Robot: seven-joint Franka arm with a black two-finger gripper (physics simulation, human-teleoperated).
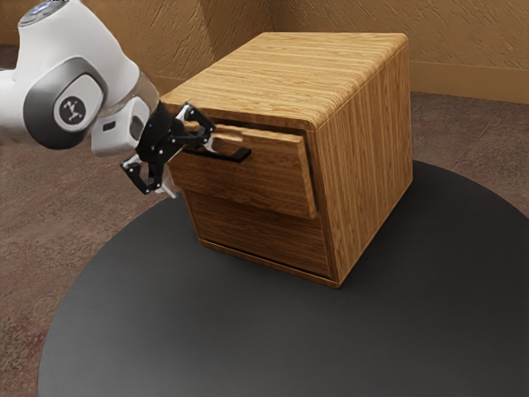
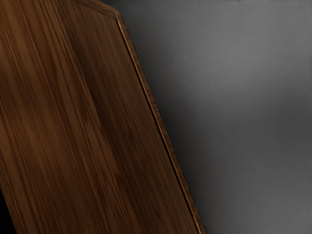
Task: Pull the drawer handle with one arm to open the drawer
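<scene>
Gripper (image 1: 198, 139) sat open, as far as the angle showed, with one finger at the black handle (image 1: 231, 153), placed to draw it straight outward, with the drawer (image 1: 248, 178) standing partly out of its cabinet (image 1: 364, 141).

The round dark table (image 1: 248, 331) carries one wooden cabinet (image 1: 355, 149), which stands close to its far edge.
</scene>
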